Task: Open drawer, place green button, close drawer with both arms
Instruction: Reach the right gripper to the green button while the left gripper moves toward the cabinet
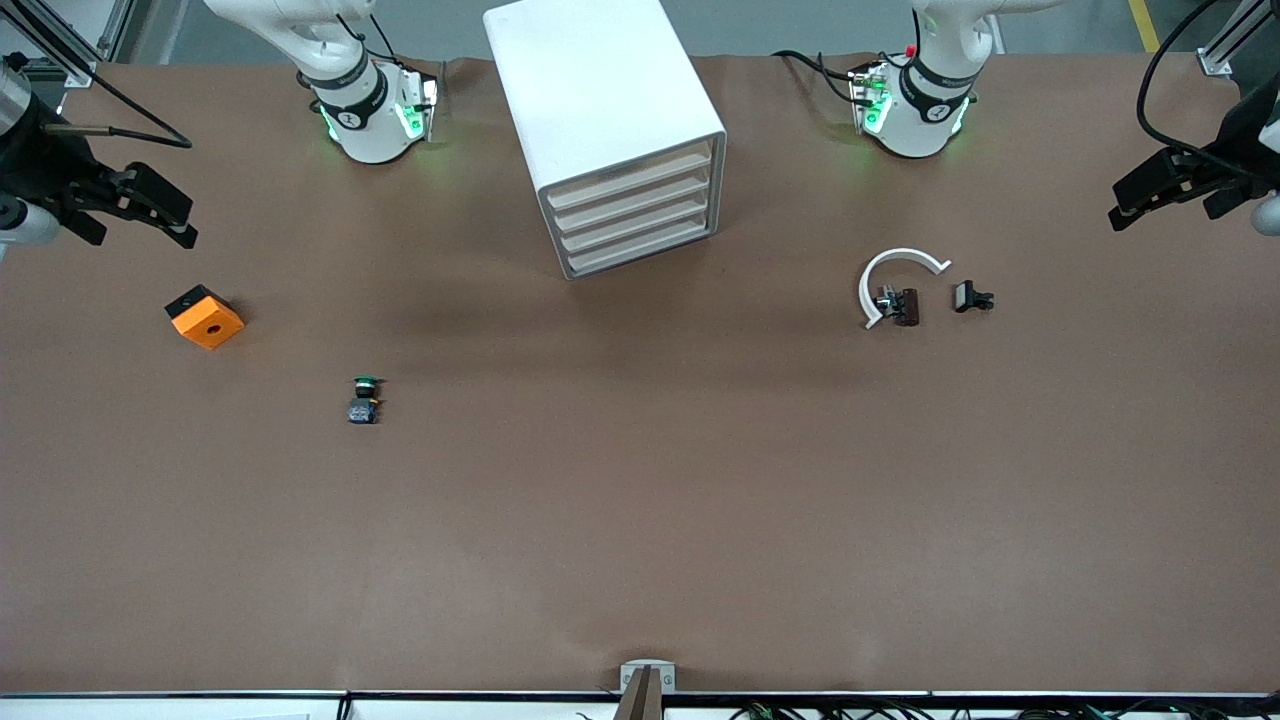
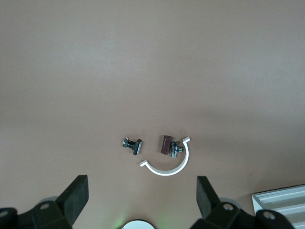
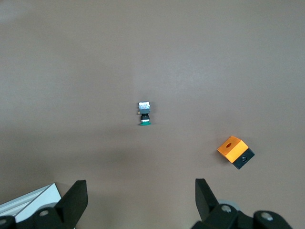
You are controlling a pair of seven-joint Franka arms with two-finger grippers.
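Green-capped, the button (image 1: 365, 400) lies on its side on the brown table (image 1: 640, 520), nearest the front camera, toward the right arm's end. Farther off stands the cabinet (image 1: 610, 130), every drawer (image 1: 633, 222) shut. Right gripper (image 1: 150, 205) and left gripper (image 1: 1165, 190) hang wide apart over the table's ends, waiting.

The cabinet (image 1: 608, 130) stands mid-tabletop (image 1: 640, 520) near the bases, all four drawers (image 1: 634, 222) shut, with bare tabletop in front of them. The button (image 1: 364, 399) lies alone, open room all round it; the orange block (image 1: 204, 316) is well apart, toward the right arm's end. A white half-ring (image 1: 893, 278) with a brown clip (image 1: 903, 306) inside and a black clip (image 1: 972, 297) just beside crowd a patch toward the left arm's end. Both hands, left (image 1: 1170, 192) and right (image 1: 135, 210), hang spread wide over the tabletop's ends.
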